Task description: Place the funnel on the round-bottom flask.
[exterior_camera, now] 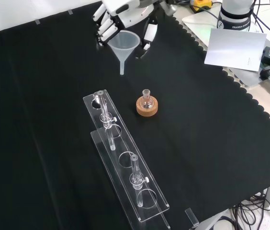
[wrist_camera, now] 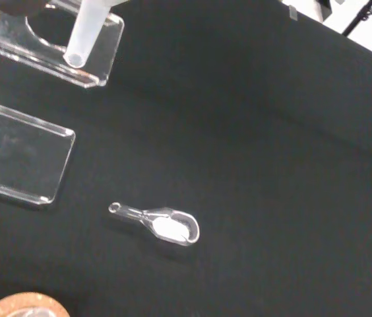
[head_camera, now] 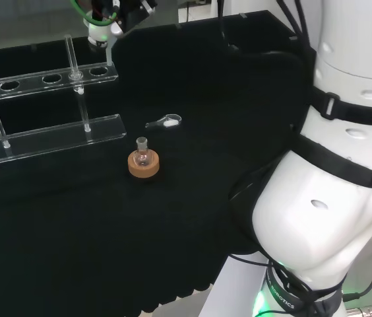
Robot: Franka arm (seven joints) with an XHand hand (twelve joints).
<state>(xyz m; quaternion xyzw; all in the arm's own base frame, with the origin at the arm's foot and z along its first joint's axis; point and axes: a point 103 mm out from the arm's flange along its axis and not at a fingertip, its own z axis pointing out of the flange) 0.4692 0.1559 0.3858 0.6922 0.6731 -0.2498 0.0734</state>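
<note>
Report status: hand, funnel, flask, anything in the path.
Hand shut on clear plastic funnel, held above the cloth. Small round-bottom glass flask upright on cork ring, neck open. Clear acrylic tube rack beside it, not between.

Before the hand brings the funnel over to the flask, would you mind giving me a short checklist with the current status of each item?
1. Funnel held in the hand: ok, fingers curl round its rim.
2. Funnel stem pointing down: ok.
3. Round-bottom flask upright in its cork ring: ok.
4. Flask neck unobstructed: ok, nothing sits on it.
5. Funnel over the flask neck: not ok, it hangs off to one side, near the rack end.
6. Glass scoop out of the path: ok, it lies flat on the cloth, well below the hand.
</note>
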